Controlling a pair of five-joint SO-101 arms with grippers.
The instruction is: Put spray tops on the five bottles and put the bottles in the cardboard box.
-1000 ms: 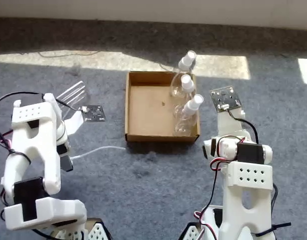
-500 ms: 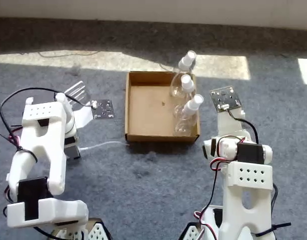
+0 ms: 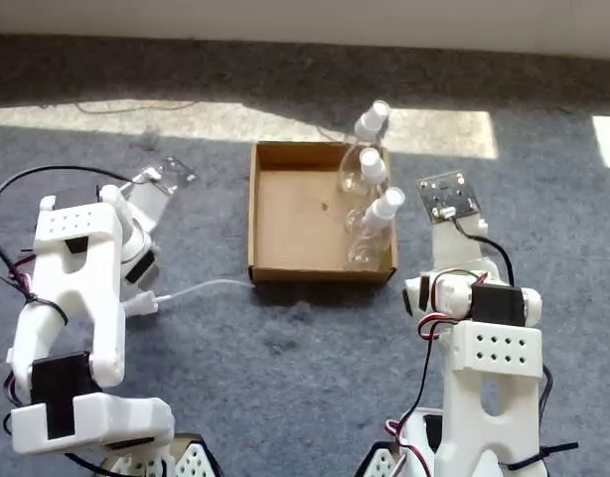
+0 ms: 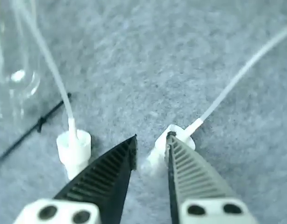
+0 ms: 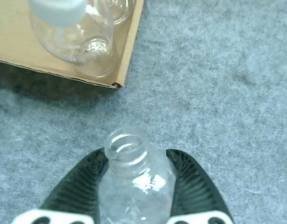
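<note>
Left gripper points down low over grey carpet, fingers slightly spread, tips at a white spray top with long tube. A second white spray top lies just beside. Right gripper pinches a clear uncapped plastic bottle upright near the brown cardboard box, with three capped clear bottles inside.

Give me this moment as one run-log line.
left gripper open over spray top on carpet | right gripper holds uncapped bottle | three capped bottles in cardboard box
</note>
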